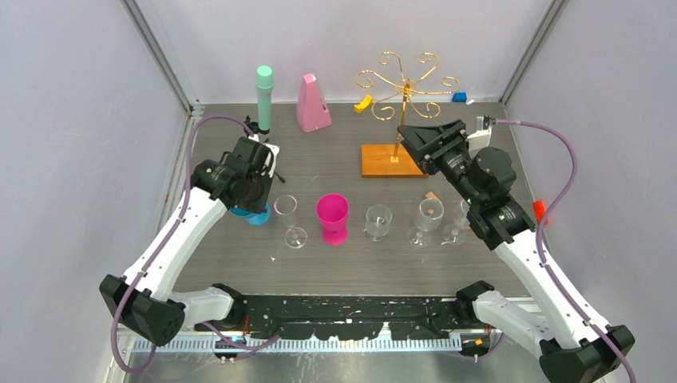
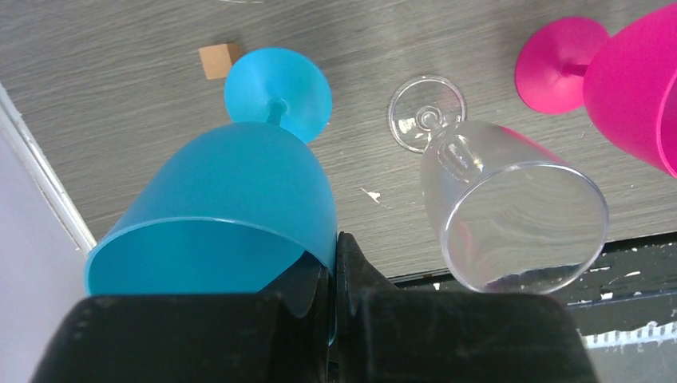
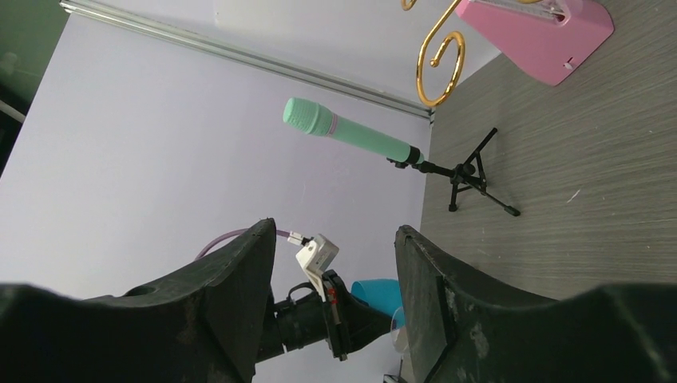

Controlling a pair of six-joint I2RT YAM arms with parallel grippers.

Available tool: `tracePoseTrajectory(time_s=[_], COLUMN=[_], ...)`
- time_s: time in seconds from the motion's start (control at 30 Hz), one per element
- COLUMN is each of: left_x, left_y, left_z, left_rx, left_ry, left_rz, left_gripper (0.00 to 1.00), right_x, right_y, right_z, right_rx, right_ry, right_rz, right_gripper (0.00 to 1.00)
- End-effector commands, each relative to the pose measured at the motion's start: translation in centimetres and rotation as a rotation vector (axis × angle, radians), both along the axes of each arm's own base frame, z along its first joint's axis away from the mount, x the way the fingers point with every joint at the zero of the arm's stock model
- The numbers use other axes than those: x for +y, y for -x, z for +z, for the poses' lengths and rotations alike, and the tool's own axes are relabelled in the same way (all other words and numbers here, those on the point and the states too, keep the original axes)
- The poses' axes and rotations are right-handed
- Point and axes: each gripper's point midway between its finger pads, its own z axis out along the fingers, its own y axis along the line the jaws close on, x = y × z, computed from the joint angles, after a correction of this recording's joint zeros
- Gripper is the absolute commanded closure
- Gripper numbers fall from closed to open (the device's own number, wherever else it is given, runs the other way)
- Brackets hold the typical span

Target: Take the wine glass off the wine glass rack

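**Left hand, at release.** Your left hand [image 2: 334, 267] was closed on the rim of the blue wine glass [image 2: 239, 183], one finger inside the bowl and one outside. The glass hung below the fingertips, its foot at or near the worktop [image 2: 120, 72]; contact could not be told. No glass showed on the rack [image 1: 405, 84], which stood just beyond your right hand [image 3: 335, 231], itself partly open and empty.

**Risks.** Letting go with the foot unsettled could have tipped the glass into the clear glass [image 2: 511, 207] just beside the hand. A careless right-hand swing could have snagged the rack's curled arms.
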Motion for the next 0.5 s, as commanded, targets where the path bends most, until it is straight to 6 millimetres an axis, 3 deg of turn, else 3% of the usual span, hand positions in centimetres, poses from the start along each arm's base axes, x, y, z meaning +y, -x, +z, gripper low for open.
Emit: tracePoseTrajectory(time_s=[0.0, 0.17, 0.47], left_x=[-0.6, 0.8, 0.6], left_y=[0.2, 0.2, 0.9], left_z=[-1.3, -2.9, -4.6], left_rx=[0.065, 0.126, 0.156], left_ry=[0.012, -0.082, -0.062], left_rz=[-0.011, 0.051, 0.075], left_gripper=[1.00, 1.00, 0.98], right_x=[-0.7, -0.8, -1.3], right_y=[0.1, 0.2, 0.4], right_z=[2.4, 2.3, 2.2], right_rx=[-0.056, -0.054, -0.051], right_ry=[-0.016, -0.020, -0.032], right_rz=[-0.031, -0.032, -0.055], right_gripper=[0.38, 0.39, 0.39])
